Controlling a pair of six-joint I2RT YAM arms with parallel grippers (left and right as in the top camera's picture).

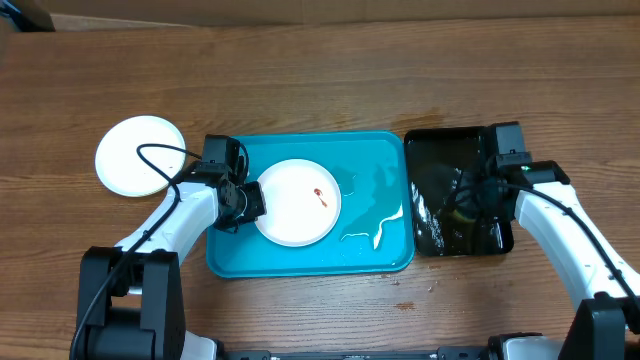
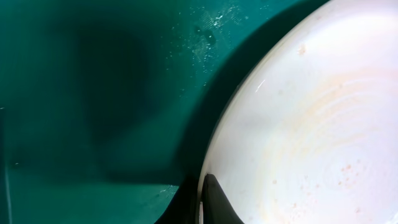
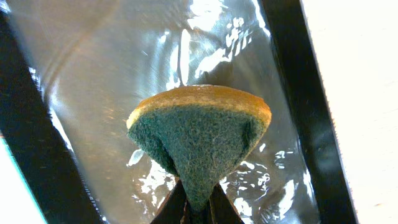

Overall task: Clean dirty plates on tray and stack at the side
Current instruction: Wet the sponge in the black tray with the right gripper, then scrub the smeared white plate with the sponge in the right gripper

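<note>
One smeared plate (image 1: 297,202) sits in the tray (image 1: 380,160) — left tool (image 1: 252,201) pinching its rim; right tool (image 1: 468,203) clenches the sponge (image 3: 199,134) — hold the plate steady, scrub the red smear (image 1: 319,194) firmly

on inspection, counted: two white plates (image 1: 140,155) (image 1: 297,202), one turquoise tray (image 1: 375,160), one black tray (image 1: 450,137), one sponge (image 3: 199,134), two robot arms (image 1: 175,215) (image 1: 560,215).

Wet black tray (image 1: 440,146) on the wooden table (image 1: 320,80), green-and-yellow sponge (image 3: 199,134) over it.
</note>
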